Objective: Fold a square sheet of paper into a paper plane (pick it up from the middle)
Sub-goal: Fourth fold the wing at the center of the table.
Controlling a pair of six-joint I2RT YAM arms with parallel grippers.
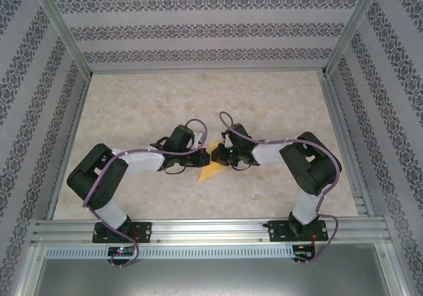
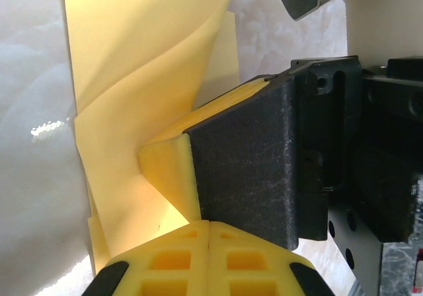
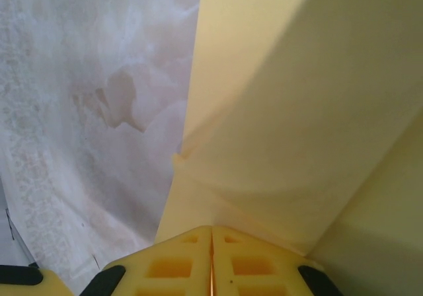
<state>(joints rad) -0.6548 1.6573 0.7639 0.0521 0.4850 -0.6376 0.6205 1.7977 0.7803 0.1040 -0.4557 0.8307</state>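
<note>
The left gripper [image 1: 203, 157] and the right gripper [image 1: 215, 156] met tip to tip at the middle of the table [image 1: 277, 104], each pinched shut on the creased yellow sheet of paper [image 1: 211, 172].

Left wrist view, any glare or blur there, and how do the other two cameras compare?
Left wrist view: a glare patch on the table, light glowing through the paper, mostly sharp; right wrist view: paper close to the lens and soft, with a gentle shadow across it; top external view: even light, no glare, sharp throughout.
</note>
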